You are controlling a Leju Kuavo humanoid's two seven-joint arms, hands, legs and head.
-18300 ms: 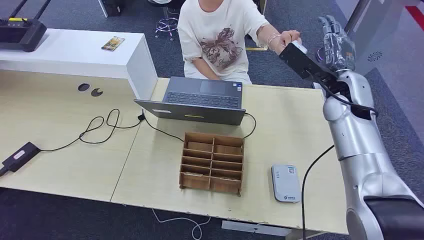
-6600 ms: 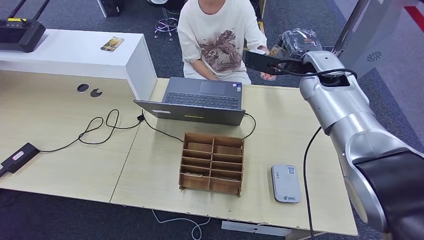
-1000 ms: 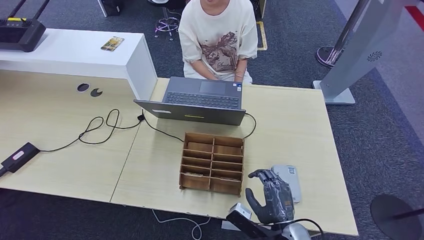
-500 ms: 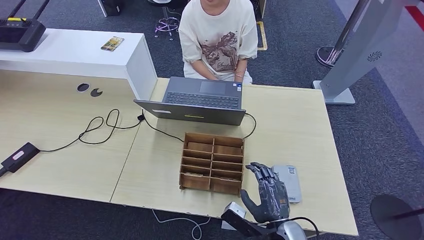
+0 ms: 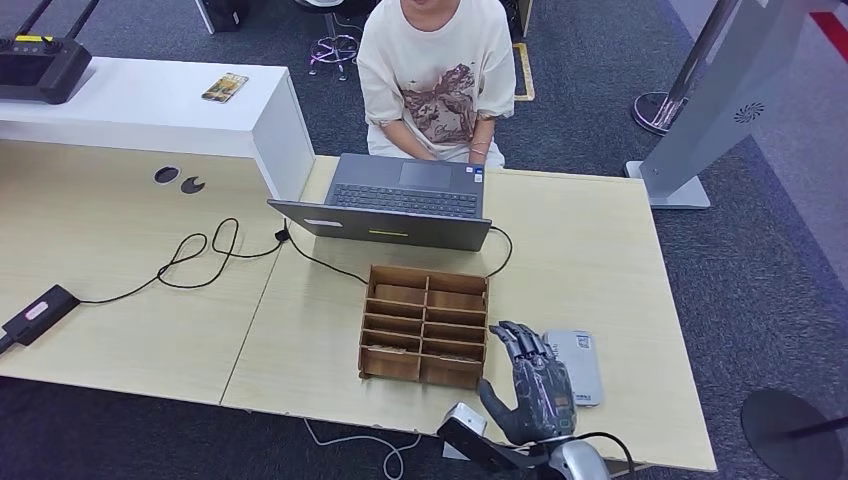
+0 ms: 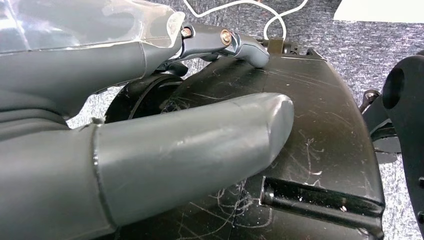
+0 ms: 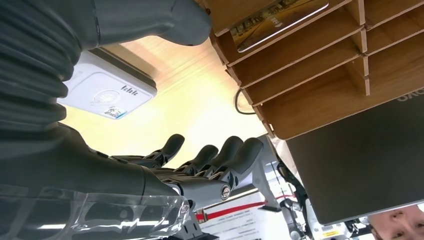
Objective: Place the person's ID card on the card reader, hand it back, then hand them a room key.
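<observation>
My right hand (image 5: 533,385) hovers over the desk's front edge, fingers spread and holding nothing. It sits between the wooden key rack (image 5: 425,325) and the white card reader (image 5: 573,367), partly covering the reader's left edge. In the right wrist view the hand (image 7: 200,167) is open, the reader (image 7: 107,87) lies beside it, and a room key card (image 7: 280,20) rests in a slot of the rack (image 7: 320,65). The person (image 5: 435,75) sits behind the laptop (image 5: 400,200). My left hand (image 6: 150,125) hangs low, thumb and fingers straight, holding nothing.
A black cable (image 5: 215,250) runs from the laptop across the left desk to a small black box (image 5: 38,312). A white counter (image 5: 150,105) with a card on it stands at the back left. A grey stand (image 5: 700,120) rises on the right.
Over the last second my right hand has shifted slightly left and forward, closer to the rack's right side. Much earlier it was raised by the person's hand.
</observation>
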